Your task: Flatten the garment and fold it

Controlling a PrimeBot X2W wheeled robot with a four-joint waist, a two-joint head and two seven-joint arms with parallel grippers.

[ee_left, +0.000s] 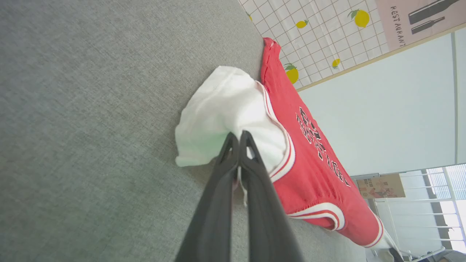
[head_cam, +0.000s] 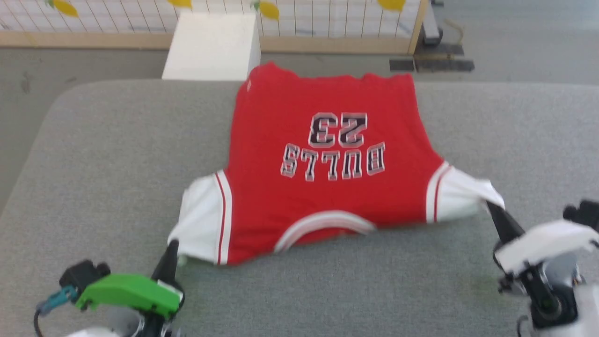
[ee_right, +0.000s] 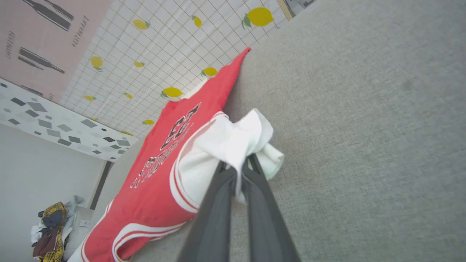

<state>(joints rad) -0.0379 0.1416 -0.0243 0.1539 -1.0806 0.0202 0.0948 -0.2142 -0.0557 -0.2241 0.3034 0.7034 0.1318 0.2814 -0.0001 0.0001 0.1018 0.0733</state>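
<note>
In the head view you see the garment (head_cam: 281,112) lying face up on the grey surface (head_cam: 93,164), collar toward the robot, its hem reaching the far edge, and "BULLS 23" reading upside down. The left tool (head_cam: 172,245) meets the left-hand sleeve (head_cam: 199,220) at the near left, and the right tool (head_cam: 491,206) meets the tip of the right-hand sleeve (head_cam: 463,194). A white box (head_cam: 213,47) stands beyond the surface. In the left wrist view, your left tool (ee_left: 238,136) is pressed narrow, its dark fingers pinching the bunched white cloth of the left-hand sleeve (ee_left: 218,109), with the red body (ee_left: 309,171) stretching away across the surface (ee_left: 91,109). In the right wrist view, your right tool (ee_right: 236,165) is likewise clamped tight on the crumpled right-hand sleeve (ee_right: 233,138), white fabric showing between its fingers.
</note>
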